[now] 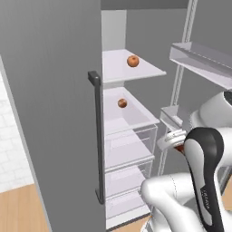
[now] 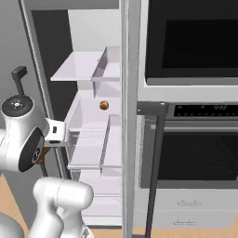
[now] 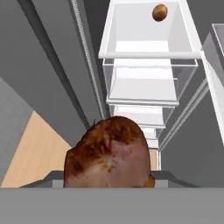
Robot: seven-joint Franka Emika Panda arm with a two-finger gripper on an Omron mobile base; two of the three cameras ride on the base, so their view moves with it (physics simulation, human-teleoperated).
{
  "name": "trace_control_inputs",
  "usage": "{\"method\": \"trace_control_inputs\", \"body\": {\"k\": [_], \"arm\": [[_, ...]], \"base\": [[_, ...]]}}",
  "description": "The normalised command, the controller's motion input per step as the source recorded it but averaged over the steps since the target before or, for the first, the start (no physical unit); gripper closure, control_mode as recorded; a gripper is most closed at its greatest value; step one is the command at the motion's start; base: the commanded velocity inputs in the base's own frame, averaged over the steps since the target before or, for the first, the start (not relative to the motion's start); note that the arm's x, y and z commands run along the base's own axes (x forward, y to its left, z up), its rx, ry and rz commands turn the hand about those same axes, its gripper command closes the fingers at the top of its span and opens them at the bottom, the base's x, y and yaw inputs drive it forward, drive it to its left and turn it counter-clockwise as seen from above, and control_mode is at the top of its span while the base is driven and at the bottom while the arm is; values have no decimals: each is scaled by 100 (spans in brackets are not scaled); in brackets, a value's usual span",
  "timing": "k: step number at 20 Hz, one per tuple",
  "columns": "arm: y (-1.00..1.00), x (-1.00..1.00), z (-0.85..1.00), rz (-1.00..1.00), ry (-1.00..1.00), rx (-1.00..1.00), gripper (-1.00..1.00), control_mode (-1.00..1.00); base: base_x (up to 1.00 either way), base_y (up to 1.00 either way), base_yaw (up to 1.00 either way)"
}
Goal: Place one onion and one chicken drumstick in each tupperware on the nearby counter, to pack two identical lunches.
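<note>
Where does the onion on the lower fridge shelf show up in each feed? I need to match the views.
Left base view: the lower onion is just above the middle, below the other onion.
Right base view: it is left of centre, above the middle.
Hand view: it is near the top edge, right of centre.
Shared landmark: the white shelf it rests on.

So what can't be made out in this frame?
- Gripper fingertips: hand view, hidden behind the chicken drumstick, so the grip itself isn't visible.
- Drumstick's bone end: hand view, hidden behind the grey gripper body.
- Gripper: left base view, partly hidden by the arm's dark link.
</note>
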Motion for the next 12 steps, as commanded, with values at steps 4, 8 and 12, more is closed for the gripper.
{"method": "trace_control_inputs", "body": {"k": [4, 8, 12], "arm": [[0, 0, 0, 0, 0, 0, 100, 100], [0, 0, 0, 0, 0, 0, 100, 100], [0, 0, 0, 0, 0, 0, 100, 100]], "base": [[-100, -3, -6], [-100, -34, -16], [-88, -66, -43]]}}
